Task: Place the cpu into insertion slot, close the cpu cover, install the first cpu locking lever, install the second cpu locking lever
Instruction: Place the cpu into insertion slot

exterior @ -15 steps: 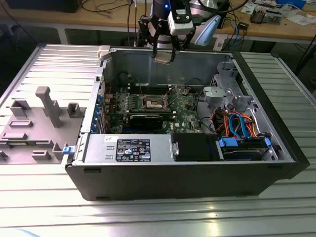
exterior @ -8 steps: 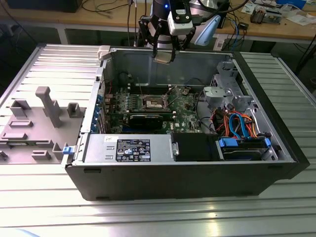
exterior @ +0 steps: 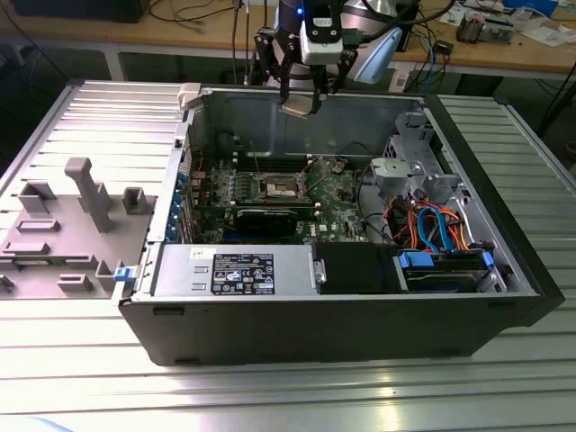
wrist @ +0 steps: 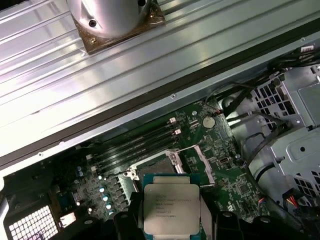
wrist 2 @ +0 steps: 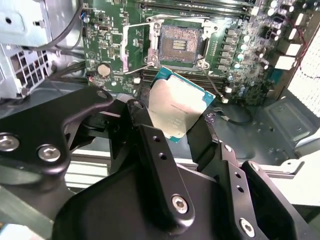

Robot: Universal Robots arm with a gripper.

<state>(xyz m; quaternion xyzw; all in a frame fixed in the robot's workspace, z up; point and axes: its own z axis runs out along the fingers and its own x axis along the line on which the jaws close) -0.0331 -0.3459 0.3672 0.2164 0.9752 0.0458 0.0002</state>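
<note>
One hand (exterior: 302, 97), one cpu (wrist 2: 177, 110), one insertion slot (wrist 2: 178, 44), one cpu cover (wrist 2: 131, 50). The hand is closed on the cpu, with black fingers (wrist 2: 142, 122) clamped on two opposite edges and the silver top facing the wrist cameras. In the exterior view the chip hangs above the rear wall of the one open computer case (exterior: 270, 328), well clear of the board.

Inside the case:
- one green motherboard (wrist 2: 107, 40) lying flat, with the slot near its middle; the slot has a dark centre and no chip in it
- the cover, swung up on one side of the slot so the socket is uncovered
- one round coin battery (wrist 2: 104, 69) on the board, near the slot
- one power supply (exterior: 234, 270) with a label, along the front wall
- a grey drive cage (exterior: 409, 171) and a bundle of orange and blue cables (exterior: 432, 225) on the exterior view's right

The case sits on a ribbed metal surface (exterior: 270, 396). One grey plastic fixture (exterior: 81, 207) lies beside it on the exterior view's left. Nothing sits between the chip and the slot.
</note>
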